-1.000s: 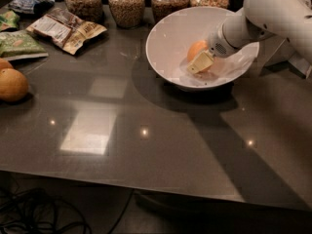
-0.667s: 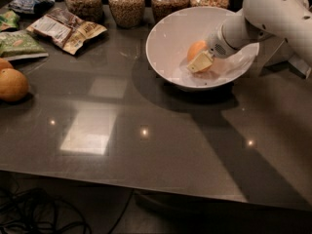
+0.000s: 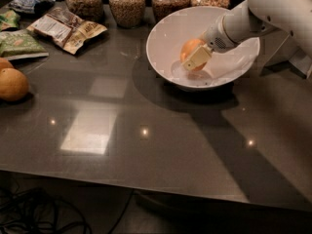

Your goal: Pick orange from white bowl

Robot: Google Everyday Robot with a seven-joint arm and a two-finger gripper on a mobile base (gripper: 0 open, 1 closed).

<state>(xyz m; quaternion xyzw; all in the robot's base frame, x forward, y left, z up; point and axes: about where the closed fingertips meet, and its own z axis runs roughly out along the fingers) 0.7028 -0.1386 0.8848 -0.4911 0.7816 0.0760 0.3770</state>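
Gripper [image 3: 193,55] in white bowl [image 3: 163,38], fingers [image 3: 197,59] closed round orange [image 3: 187,46]; pos. slightly changed from before.

Four jars [image 3: 127,4], two fruits [image 3: 12,84], one orange [image 3: 188,48], one gripper [image 3: 196,58] in white bowl [image 3: 160,35]

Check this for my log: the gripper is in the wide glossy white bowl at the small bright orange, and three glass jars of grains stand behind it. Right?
Not quite: the camera view shows four glass jars of grains, not three. The gripper is indeed in the wide glossy white bowl at the small bright orange.
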